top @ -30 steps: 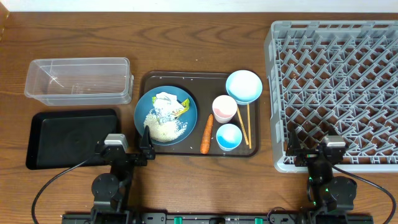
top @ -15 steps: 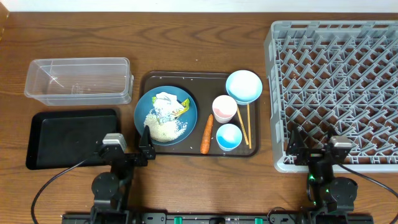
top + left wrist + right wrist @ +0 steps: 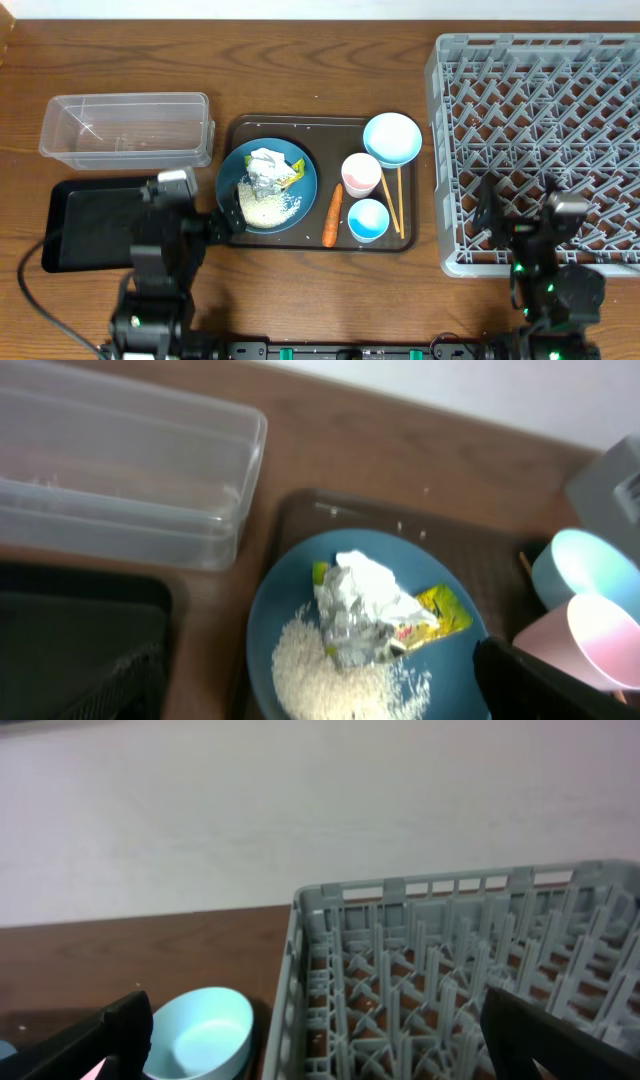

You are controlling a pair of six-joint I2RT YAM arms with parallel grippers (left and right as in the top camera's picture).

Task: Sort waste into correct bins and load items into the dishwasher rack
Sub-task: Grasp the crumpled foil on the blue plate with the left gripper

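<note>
Seemingly light and crushable, the foil ball (image 3: 345, 628) wants a gentle pinch across its middle; left gripper (image 3: 188, 208) and right gripper (image 3: 535, 225) gape empty.

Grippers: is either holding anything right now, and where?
Nothing held. Left gripper, near the dark-blue bowl, and right gripper, at the dishwasher rack, are both open and empty.

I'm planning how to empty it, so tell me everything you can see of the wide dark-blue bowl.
The wide dark-blue bowl is round, shallow and plate-like, with a smooth surface. It sits upright at the left end of the dark-brown serving tray. Inside lie a heap of white rice on the side nearest the robot and, behind it, crumpled white paper, a foil ball and a yellow-green wrapper.
</note>
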